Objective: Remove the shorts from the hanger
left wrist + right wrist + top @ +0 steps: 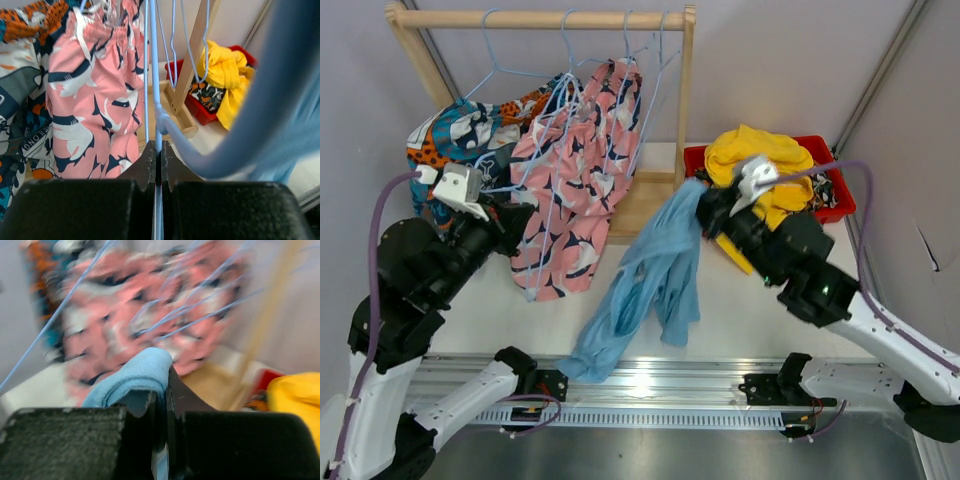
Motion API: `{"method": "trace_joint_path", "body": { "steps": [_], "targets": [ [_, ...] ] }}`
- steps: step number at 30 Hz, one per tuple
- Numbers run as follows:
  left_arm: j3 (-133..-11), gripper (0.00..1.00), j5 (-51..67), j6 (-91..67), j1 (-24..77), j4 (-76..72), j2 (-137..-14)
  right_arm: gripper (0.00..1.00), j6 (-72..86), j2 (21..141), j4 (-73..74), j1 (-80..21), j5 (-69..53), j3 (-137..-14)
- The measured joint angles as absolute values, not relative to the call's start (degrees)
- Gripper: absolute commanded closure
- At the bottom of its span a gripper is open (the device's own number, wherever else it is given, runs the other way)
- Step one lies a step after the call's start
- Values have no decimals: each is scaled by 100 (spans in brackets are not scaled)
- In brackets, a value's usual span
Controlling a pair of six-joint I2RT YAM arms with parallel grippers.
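one blue pair in right gripper

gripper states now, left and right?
Left gripper: shut on a light blue hanger wire.
Right gripper: shut on the light blue shorts.

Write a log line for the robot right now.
left jaws shut on hanger | right jaws shut on light blue shorts | pink shorts hanging

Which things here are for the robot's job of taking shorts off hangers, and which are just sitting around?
For the job: light blue shorts, pinched by the right gripper; pink shorts, hanging; patchwork shorts; yellow shorts; blue hanger wire, pinched by the left gripper.
Just there: wooden rack; red bin, holding the yellow shorts; table.
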State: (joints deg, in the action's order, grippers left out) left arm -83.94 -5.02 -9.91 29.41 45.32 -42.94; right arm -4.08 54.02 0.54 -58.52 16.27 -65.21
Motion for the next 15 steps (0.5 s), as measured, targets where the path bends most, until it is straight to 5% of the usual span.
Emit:
{"method": "trace_joint_path", "body": {
  "steps": [8,15],
  "targets": [
    [-7959,100,-545,-1000,2941,4383,-4746,100,-648,7098,-23,-2788,1712,-9317],
    [-7944,100,-646,-974,2941,4259,-5105,100,-626,8486,-401,-1496,1688,-10405]
  ]
}}
